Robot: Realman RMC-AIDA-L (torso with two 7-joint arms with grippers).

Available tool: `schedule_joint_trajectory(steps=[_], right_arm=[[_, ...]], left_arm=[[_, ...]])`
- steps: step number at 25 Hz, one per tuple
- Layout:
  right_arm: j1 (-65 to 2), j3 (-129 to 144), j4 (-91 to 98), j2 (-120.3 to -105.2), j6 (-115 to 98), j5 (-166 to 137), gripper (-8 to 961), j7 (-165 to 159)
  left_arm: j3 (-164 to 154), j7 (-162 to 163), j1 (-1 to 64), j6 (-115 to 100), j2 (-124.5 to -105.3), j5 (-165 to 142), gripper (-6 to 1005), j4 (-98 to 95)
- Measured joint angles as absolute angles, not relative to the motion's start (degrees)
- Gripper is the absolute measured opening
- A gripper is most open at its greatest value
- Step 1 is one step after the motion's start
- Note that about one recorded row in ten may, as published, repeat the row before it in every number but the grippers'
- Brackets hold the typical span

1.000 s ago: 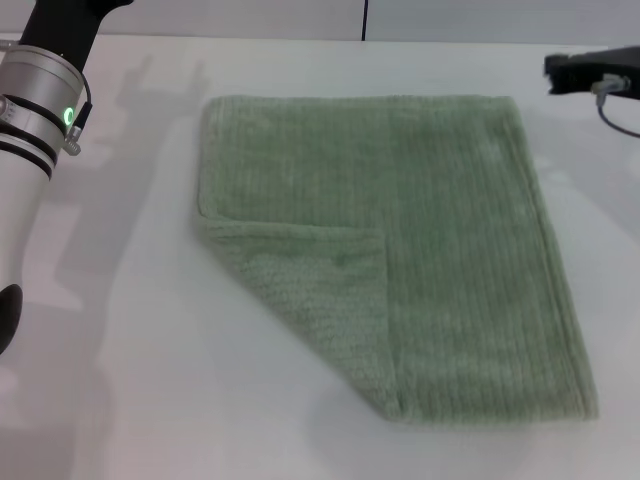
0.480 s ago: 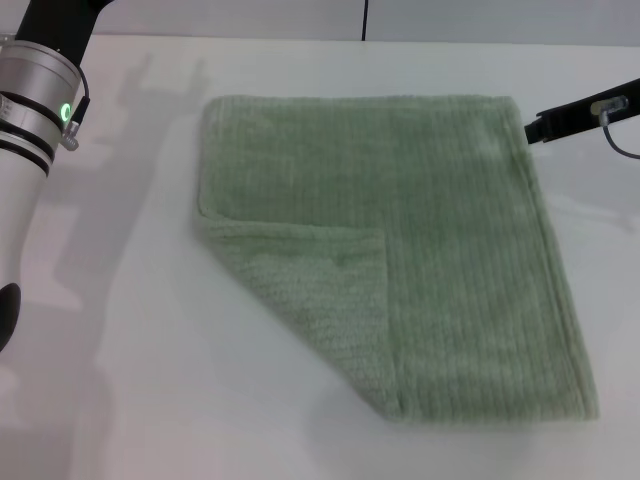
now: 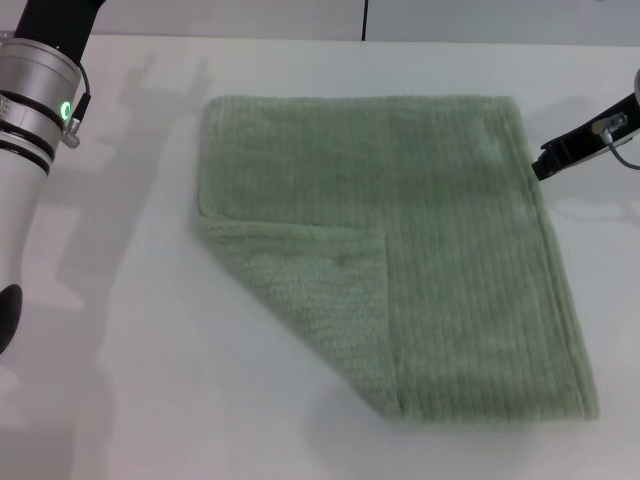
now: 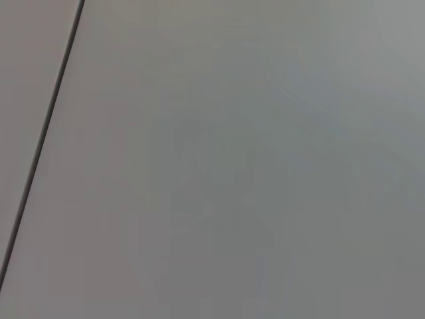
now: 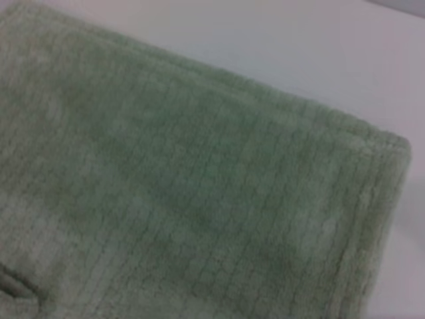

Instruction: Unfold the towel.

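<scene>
The right gripper (image 3: 545, 160) is seen as a dark tip at the right hemmed edge of the towel (image 3: 420, 250), near its far right corner; whether its fingers are apart or together cannot be told. From that tip the sage-green towel is spread flat on the white table (image 3: 150, 380), with its near left corner folded over onto itself. The left arm (image 3: 35, 130) is kept well apart, beyond the towel's left side; its fingers are not shown.
</scene>
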State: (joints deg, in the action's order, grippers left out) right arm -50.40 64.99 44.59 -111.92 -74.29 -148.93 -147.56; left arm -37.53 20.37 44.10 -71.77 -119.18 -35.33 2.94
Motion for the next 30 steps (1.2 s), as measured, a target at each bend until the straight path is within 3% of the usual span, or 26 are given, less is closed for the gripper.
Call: schedule_joint_trajectory(steps=[13, 30], right_arm=[[-54.8, 64.0, 33.1, -110.39, -70.8, -149.0, -1, -141.6], [-55.9, 63.5, 28.2, -110.75, -68.1, -147.1, 0, -137.2]], left_arm=[[-37.8, 21.1, 44.8, -72.1, -119.18, -35.3, 767, 3.0], [-37.8, 21.1, 45.3, -72.1, -119.18, -35.3, 764, 3.0]])
